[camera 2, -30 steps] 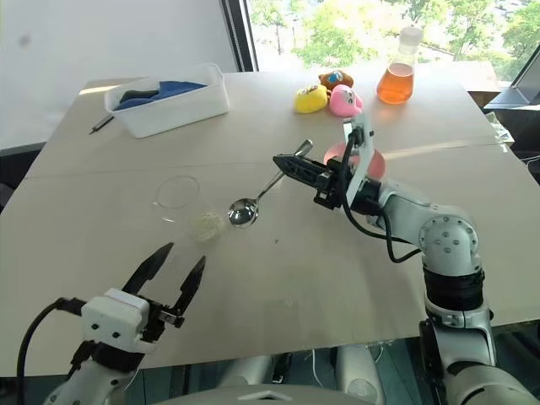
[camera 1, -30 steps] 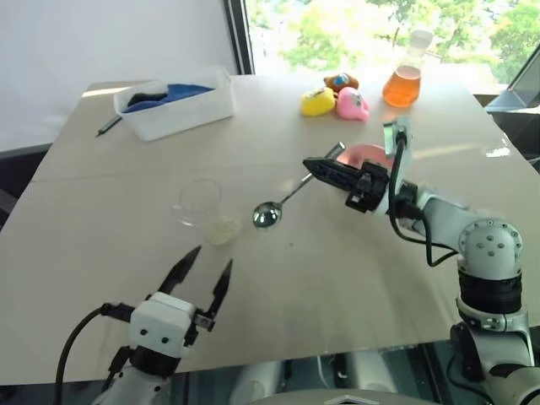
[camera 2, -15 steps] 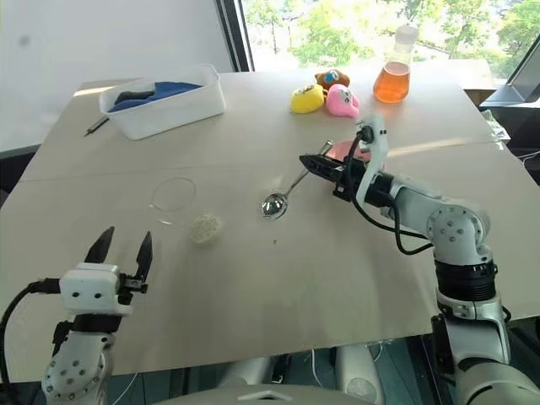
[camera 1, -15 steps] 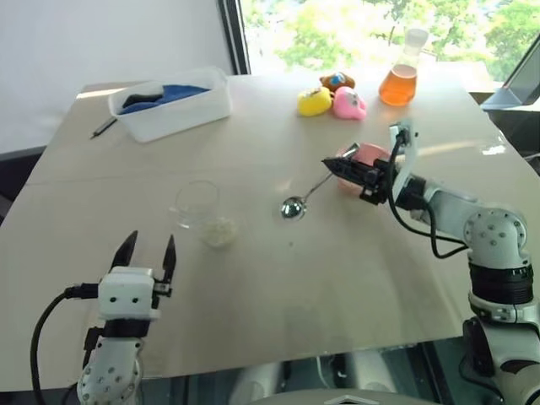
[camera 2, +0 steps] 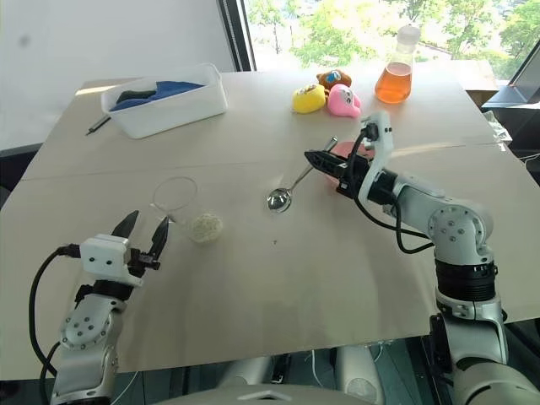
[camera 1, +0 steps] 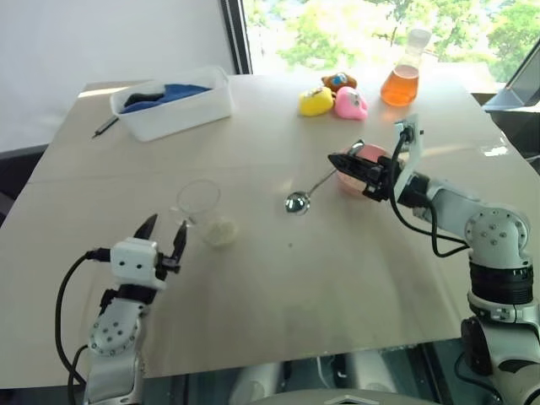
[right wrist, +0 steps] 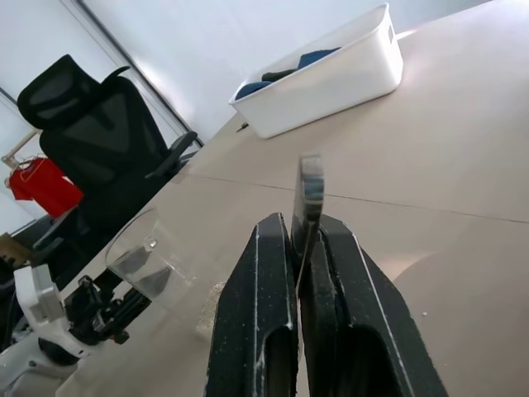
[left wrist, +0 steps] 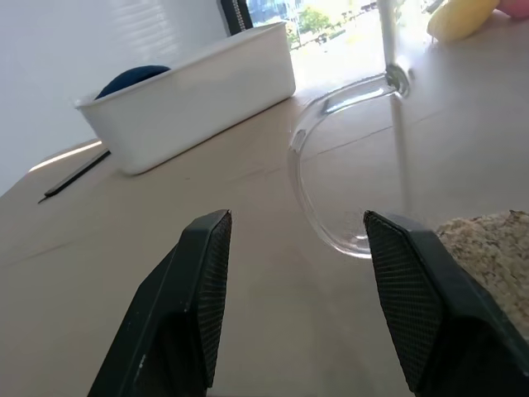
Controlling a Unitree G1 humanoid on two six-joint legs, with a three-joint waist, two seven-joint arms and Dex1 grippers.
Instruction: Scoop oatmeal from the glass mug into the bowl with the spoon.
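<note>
Nearest, the left pincer [camera 2: 142, 234] has advanced across the counter [camera 2: 278, 287] since a second ago and now stands open just short of the glass mug [camera 2: 174, 198], not touching; bracing it appears next. The oatmeal [camera 2: 205, 226] lies in the bottom of the mug. Farther off, the right pincer [camera 2: 314, 159], clamped on the spoon [camera 2: 287, 191], has carried it back toward the bowl [camera 1: 364, 160].

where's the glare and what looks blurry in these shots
Left eye view: the window behind the flask is blown out, with a bright strip on the table. Left wrist view: sunlight washes out the mug rim and the far table. Right wrist view: the spoon handle is soft, close to the lens.
</note>
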